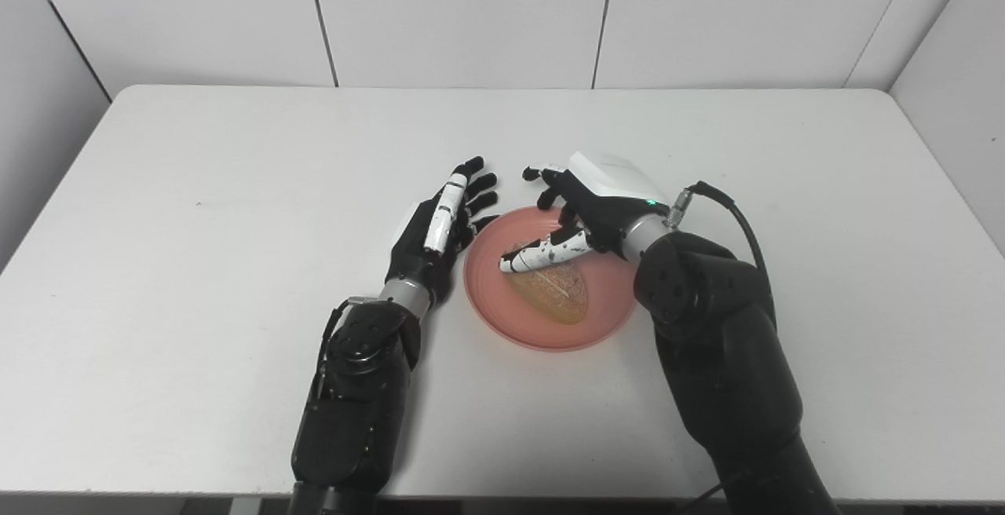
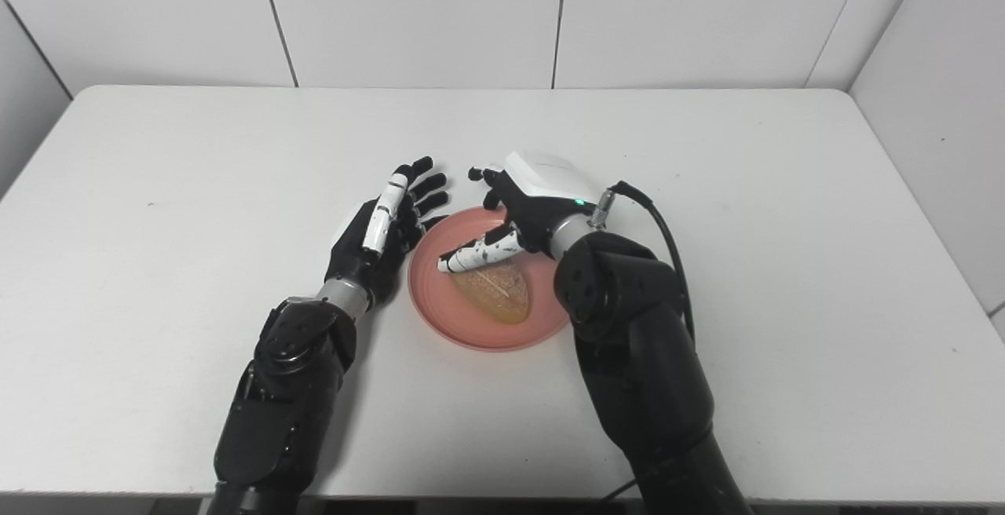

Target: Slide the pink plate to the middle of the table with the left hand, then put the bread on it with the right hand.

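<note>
White wall panels with dark seams stand behind a white surface (image 1: 235,185) that fills most of both views. Near its middle, a little toward the robot, lies the pink plate (image 1: 487,295), and the bread (image 1: 553,289), a golden-brown piece with a pointed near end, rests flat on it, around the plate's middle. The right robot hand (image 1: 585,213) hangs over the far right part of the plate, its fingers (image 1: 542,179) spread and reaching past the far rim, its white-and-black thumb (image 1: 542,256) stretched across the top edge of the bread; whether the thumb touches the bread cannot be told. This robot hand is released and grips nothing. The left robot hand (image 1: 440,232) stands just beside the plate's left rim, palm side toward the plate, fingers straight and apart, pointing away from the robot; it too is released, and the lowest fingertip lies at or right by the rim. Both dark forearms come up from the near edge, one on each side of the plate.
</note>
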Controlling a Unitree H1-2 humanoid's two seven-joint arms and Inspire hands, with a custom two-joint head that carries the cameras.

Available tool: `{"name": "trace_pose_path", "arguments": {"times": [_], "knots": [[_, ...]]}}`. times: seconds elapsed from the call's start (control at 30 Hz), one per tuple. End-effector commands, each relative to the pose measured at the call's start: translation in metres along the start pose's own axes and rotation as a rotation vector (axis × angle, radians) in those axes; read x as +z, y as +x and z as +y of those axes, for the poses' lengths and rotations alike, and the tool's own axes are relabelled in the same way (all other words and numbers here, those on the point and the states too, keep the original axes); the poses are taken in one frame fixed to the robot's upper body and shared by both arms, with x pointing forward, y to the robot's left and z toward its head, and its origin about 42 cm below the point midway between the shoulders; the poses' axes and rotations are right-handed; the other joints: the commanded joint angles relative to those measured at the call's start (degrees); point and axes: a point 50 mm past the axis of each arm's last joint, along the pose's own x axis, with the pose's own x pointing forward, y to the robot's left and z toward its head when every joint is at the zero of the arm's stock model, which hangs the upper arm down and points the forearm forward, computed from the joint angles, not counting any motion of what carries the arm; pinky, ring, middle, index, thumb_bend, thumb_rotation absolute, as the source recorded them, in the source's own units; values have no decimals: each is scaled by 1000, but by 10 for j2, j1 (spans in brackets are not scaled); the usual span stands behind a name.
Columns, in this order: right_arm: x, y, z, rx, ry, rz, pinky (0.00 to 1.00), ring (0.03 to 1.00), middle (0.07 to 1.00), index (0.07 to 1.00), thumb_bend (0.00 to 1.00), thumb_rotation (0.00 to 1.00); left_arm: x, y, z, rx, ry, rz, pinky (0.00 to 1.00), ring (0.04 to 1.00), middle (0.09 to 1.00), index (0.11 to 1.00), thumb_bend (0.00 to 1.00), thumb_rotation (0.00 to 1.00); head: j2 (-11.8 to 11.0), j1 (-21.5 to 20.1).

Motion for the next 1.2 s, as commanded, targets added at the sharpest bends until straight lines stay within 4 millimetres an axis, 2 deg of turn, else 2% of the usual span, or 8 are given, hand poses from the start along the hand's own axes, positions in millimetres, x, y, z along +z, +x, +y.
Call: {"name": "trace_pose_path", "arguments": {"times": [0.0, 0.13, 0.27, 0.47, 0.53, 0.73, 0.93, 1.17], "knots": [[10, -5, -24, -105, -7, -58, 409, 569, 713, 880, 1000, 532, 3, 3, 1, -3, 3, 19, 897, 920, 906, 910, 338, 1000, 0, 0], [9, -10, -28, -140, -32, -66, 490, 653, 765, 832, 999, 549, 3, 3, 1, -4, -8, 6, 890, 920, 907, 911, 326, 1000, -1, -4], [11, -18, -33, -198, -51, -63, 676, 790, 850, 857, 1000, 626, 3, 1, 3, -1, -14, -7, 875, 904, 910, 894, 347, 1000, -2, -8], [-3, -36, -41, -364, 13, -75, 682, 783, 831, 846, 979, 710, 1, -4, 9, 13, 61, -52, 865, 886, 898, 895, 347, 1000, -10, -14], [-12, -40, -39, -418, 51, -68, 677, 792, 857, 876, 906, 808, 1, -6, 10, 24, 99, -76, 870, 888, 903, 900, 342, 1000, -11, -16], [-51, -50, -14, -570, 170, -69, 747, 866, 920, 930, 779, 988, 1, -15, 16, 45, 123, -149, 886, 904, 915, 906, 345, 1000, -18, -22], [-77, -58, 26, -643, 389, -73, 829, 932, 978, 988, 683, 1000, -2, -28, 21, 92, 167, -216, 902, 929, 936, 928, 346, 1000, -25, -19], [-84, -63, 65, -666, 637, -98, 932, 983, 1000, 1000, 593, 1000, -6, -44, 25, 146, 235, -251, 957, 971, 975, 968, 367, 1000, -28, -18]]}}
